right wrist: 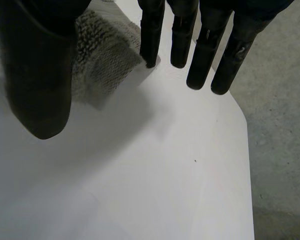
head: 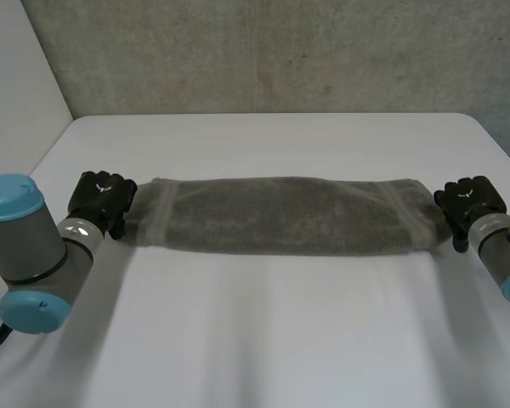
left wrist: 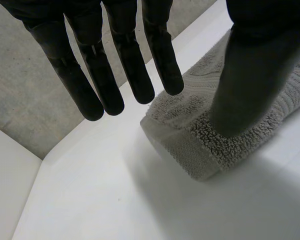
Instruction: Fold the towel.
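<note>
- The head view takes in the whole towel [head: 280, 214]: 1 long grey strip lying flat across the middle of the white table [head: 263, 340]. Its long sides run along the table's far edge, and its short ends point toward the left and right edges.
- That view also shows a paler flat band crossing the towel near each short end, and a rough grey concrete wall [head: 280, 51] behind the table's far edge.
- In the head view the left hand [head: 102, 200] sits at the towel's left end and the right hand [head: 466, 200] at its right end, each seen from the back.
- The left wrist view gives the detail the head view lacks: looped, nubby pile, a smoother woven hem and a thick, rounded corner.
- There the left hand is open. Its fingers [left wrist: 95, 85] reach out straight over bare table just past the towel's corner, and its thumb [left wrist: 250, 85] lies over the towel's end. Whether the thumb presses down is not clear.
- The right wrist view shows the right hand spread as well, with straight fingers [right wrist: 205, 55] and a straight thumb [right wrist: 37, 85]. The towel's end lies on the table between them, with 1 fingertip at its corner.
</note>
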You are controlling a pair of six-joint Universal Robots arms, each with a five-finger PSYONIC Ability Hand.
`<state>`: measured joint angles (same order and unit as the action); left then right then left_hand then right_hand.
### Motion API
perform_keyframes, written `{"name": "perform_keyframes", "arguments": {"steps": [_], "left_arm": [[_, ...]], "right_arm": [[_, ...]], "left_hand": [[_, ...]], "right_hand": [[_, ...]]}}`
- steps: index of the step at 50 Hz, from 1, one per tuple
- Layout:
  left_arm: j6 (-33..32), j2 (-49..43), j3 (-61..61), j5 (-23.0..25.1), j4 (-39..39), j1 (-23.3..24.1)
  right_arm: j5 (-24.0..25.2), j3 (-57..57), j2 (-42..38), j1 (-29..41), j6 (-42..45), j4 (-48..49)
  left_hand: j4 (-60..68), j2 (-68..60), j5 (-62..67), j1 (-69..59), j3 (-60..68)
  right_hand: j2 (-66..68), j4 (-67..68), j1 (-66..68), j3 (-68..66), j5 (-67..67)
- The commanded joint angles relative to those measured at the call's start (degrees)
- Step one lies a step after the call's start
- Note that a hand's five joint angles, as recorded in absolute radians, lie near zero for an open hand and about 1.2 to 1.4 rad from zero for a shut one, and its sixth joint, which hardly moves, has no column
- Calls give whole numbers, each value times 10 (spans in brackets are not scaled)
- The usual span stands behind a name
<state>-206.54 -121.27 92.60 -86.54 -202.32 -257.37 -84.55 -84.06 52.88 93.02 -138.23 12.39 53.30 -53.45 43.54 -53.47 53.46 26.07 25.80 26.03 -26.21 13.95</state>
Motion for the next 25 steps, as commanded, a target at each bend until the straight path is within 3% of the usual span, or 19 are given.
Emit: {"name": "perform_keyframes", "arguments": {"steps": [1,6,25], "left_arm": [[0,2,3,-2,1,-10],[-1,2,5,-3,1,-12],[3,38,28,-2,-1,-9]], "right_arm": [[8,-19,14,-3,0,-1],[21,-28,15,-3,-3,8],[88,-43,9,-6,-50,38]], "left_hand": [[-150,151,-152,151,-151],[-219,220,-221,220,-220],[-222,224,-225,224,-224]], "right_hand": [[-30,-28,-30,32,-9],[1,4,2,0,23],[101,103,101,-99,122]]}}
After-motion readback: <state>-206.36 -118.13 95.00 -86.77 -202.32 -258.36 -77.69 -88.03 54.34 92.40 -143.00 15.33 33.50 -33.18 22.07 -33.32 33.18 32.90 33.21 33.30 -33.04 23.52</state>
